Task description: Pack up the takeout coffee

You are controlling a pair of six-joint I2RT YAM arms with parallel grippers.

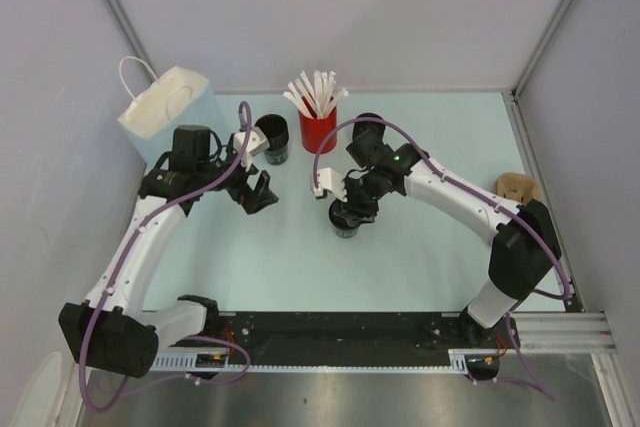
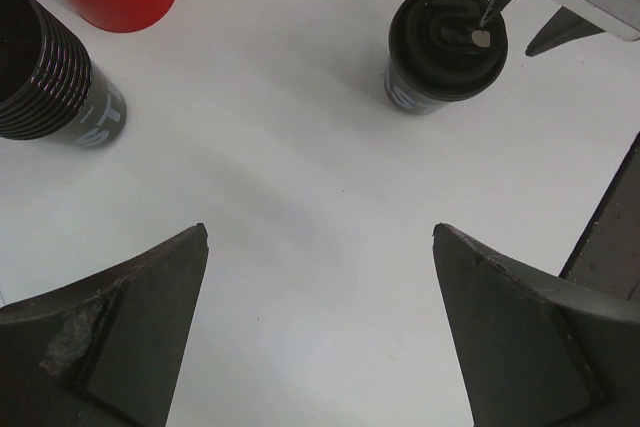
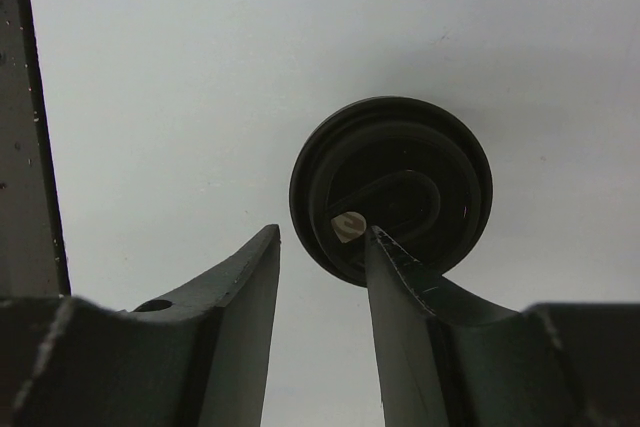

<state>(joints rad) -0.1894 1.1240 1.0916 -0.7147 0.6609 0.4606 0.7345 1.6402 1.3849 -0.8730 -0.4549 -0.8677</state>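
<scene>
Top view: the takeout coffee point(image 1: 347, 225), a lidded black cup, stands on the pale table point(image 1: 430, 257) just right of centre; the right gripper point(image 1: 346, 207) sits directly over it; the left gripper point(image 1: 258, 192) hangs to its left, jaws spread wide, holding nothing; behind it stand an open black cup point(image 1: 272, 137), a red cup point(image 1: 318, 130) of white sticks point(image 1: 316, 92), and a paper bag point(image 1: 165, 107) at the upper left; a cardboard tray point(image 1: 518, 187) lies at the right edge.

Left wrist view: the two fingers point(image 2: 130, 337) fill the bottom corners, far apart over bare table; the coffee point(image 2: 440, 57) stands at the upper right, a dark fingertip of the other arm resting on its lid.

Right wrist view: the jaws stand about half apart, straddling the left rim of the coffee's lid point(image 3: 400, 172); one finger point(image 3: 400, 287) overlaps the lid, the other lies outside it; whether they pinch the rim I cannot tell.
</scene>
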